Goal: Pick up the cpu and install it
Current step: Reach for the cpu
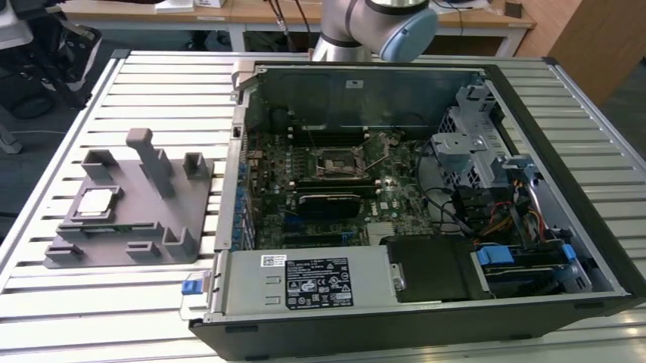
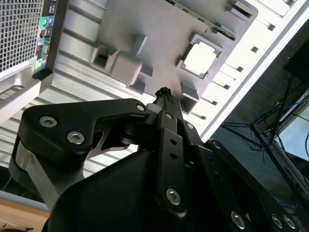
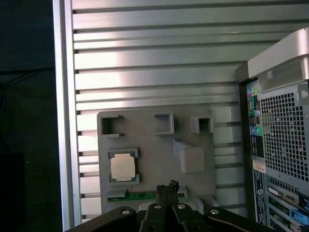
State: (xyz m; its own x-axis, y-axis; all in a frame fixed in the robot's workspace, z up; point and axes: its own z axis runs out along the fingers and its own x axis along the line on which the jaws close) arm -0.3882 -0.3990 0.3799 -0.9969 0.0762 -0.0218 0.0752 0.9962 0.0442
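No wording is being made out anywhere. A black printed label and a small white sticker are being shown on the power supply, their print being rendered too small to read.

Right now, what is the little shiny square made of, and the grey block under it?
The cpu looks like metal on top: silvery-white, smooth, with a dull sheen. The grey fixture holding it looks like matte plastic: even grey, no shine, blocky shapes. Looks alone can't prove either.
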